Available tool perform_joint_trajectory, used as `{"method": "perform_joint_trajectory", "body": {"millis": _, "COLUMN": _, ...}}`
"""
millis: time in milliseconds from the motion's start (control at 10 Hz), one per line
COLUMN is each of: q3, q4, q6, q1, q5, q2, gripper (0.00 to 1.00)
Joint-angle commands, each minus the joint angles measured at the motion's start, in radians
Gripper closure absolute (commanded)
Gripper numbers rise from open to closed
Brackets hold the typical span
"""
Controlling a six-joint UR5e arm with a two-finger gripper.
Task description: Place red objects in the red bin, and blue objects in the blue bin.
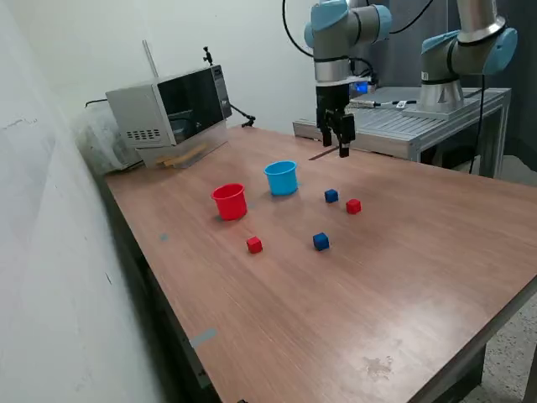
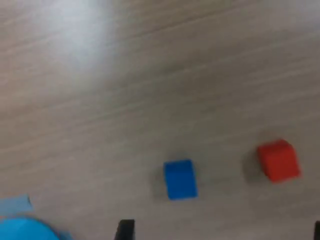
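We see gripper hang upper centre of exterior frame, fingers apart, grasping nothing. Below: blue cube, red cube; further pair lower. Red cup, light-blue cup centre, upright to receive.

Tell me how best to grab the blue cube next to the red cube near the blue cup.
Come straight down on the blue cube and close the gripper on two opposite flat side faces. It sits flat on the table, apart from the red cube and the light-blue cup, so probably both fingers will fit.
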Motion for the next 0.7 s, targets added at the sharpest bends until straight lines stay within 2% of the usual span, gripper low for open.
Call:
{"method": "perform_joint_trajectory", "body": {"millis": 0, "q3": 0.045, "q4": -0.035, "q6": -0.032, "q1": -0.005, "q5": 0.0, "q2": 0.013, "gripper": 0.0}}
{"method": "perform_joint_trajectory", "body": {"millis": 600, "q3": 0.049, "q4": -0.154, "q6": -0.086, "q1": -0.002, "q5": 0.0, "q2": 0.077, "gripper": 0.0}}
